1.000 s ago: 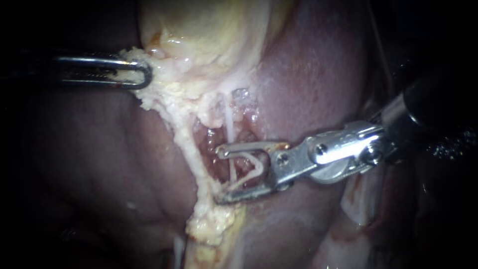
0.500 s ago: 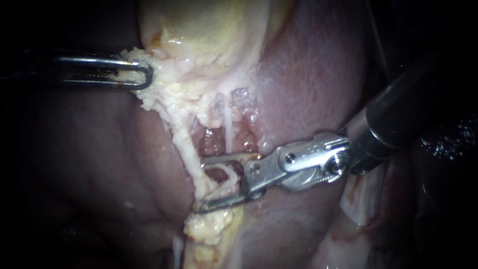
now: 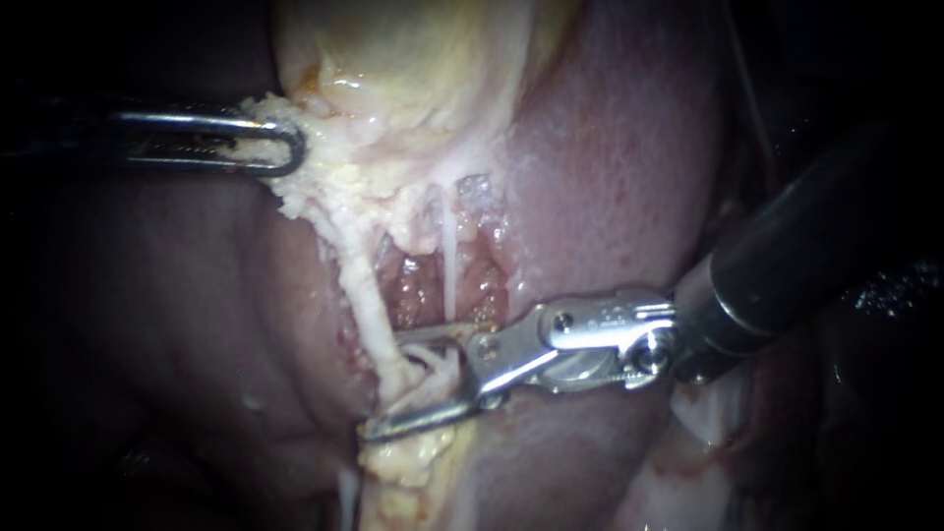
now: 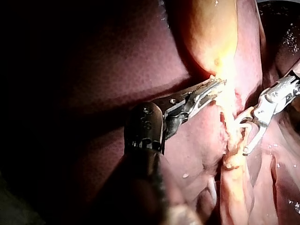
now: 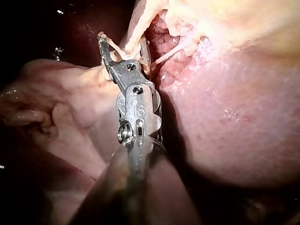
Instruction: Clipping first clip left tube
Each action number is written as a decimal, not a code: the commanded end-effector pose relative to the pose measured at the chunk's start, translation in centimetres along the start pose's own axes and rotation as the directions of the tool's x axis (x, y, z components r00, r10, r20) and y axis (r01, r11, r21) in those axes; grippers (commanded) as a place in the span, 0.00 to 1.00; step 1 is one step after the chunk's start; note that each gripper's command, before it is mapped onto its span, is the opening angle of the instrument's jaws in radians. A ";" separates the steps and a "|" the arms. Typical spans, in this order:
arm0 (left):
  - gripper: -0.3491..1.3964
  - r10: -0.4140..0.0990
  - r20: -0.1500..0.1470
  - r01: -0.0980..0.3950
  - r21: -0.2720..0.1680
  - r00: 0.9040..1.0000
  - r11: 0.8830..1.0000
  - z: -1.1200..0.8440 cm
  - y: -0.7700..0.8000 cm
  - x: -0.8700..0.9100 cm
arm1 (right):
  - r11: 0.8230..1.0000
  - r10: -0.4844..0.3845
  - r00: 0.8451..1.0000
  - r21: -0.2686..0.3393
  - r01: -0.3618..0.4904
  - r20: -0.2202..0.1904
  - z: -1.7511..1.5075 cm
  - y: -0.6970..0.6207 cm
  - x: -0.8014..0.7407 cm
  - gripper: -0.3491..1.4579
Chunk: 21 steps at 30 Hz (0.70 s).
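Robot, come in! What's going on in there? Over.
Left instrument shut on gallbladder. Right instrument open, straddling left tube; clip not yet closed. Nothing blocking.

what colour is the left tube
The left tube is pale cream-white; the endoscope view shows it best.

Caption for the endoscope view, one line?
Silver right instrument, jaws open, straddles the pale stringy left tube; slender steel left instrument grips the yellowish gallbladder edge.
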 end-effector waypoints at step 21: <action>0.00 0.001 0.001 -0.001 -0.001 1.000 1.000 -0.02 -0.05 -0.01 | 0.992 0.020 1.000 0.128 -0.020 -0.003 0.07 -0.39 0.12 0.37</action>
